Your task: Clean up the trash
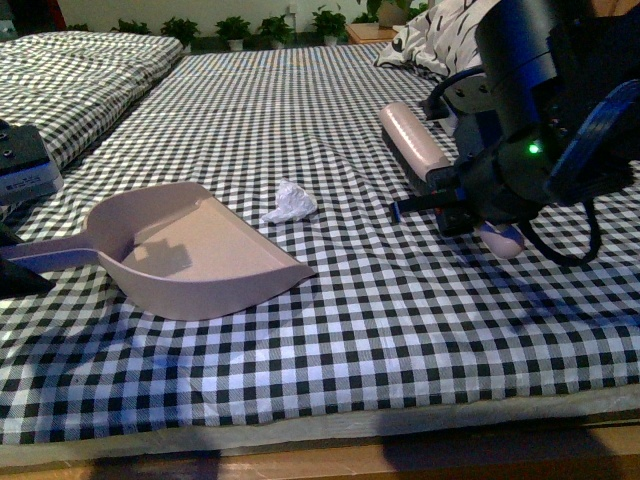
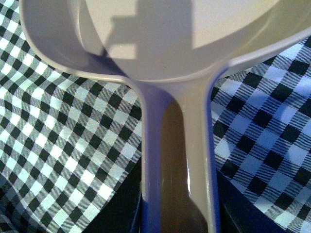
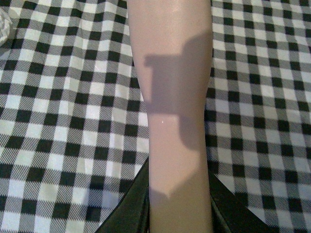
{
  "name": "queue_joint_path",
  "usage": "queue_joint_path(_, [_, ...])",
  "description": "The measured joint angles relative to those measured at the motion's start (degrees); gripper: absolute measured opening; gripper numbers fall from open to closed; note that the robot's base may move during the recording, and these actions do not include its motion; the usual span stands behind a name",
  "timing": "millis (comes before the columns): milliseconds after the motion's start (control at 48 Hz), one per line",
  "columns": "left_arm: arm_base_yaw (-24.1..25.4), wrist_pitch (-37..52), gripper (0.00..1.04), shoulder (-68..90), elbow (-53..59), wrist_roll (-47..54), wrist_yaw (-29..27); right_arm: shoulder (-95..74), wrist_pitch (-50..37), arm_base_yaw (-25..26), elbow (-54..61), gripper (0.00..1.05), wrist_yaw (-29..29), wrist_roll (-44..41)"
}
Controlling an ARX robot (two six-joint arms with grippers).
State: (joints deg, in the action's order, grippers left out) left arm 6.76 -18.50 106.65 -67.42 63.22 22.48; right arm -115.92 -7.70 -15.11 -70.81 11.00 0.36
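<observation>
trash (image 1: 289,203) between dustpan (image 1: 190,250) and brush (image 1: 415,140), nearer dustpan

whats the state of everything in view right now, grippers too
dustpan: on the cloth, empty, held by its handle
trash: crumpled, loose on the cloth just off the dustpan's mouth, not yet swept in
brush: held by its handle, apart from the trash
left gripper: shut on the dustpan's handle
right gripper: shut on the brush's handle
cloth: spread out, slightly wrinkled

The dustpan (image 1: 190,250) is smooth glossy plastic, the cloth (image 1: 400,320) matt weave, the trash (image 1: 289,202) crumpled paper.
</observation>
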Motion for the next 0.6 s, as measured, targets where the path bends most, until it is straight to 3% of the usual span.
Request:
queue_joint_path(271, [0.00,0.00,0.27,0.00,0.00,0.00,-0.02,-7.10,2.23,-1.62,-9.42,0.19,2.12,-4.94])
queue_joint_path(604, [0.00,0.00,0.27,0.00,0.00,0.02,-0.02,-11.87,0.63,-2.89,-12.31,0.19,5.60,-12.33])
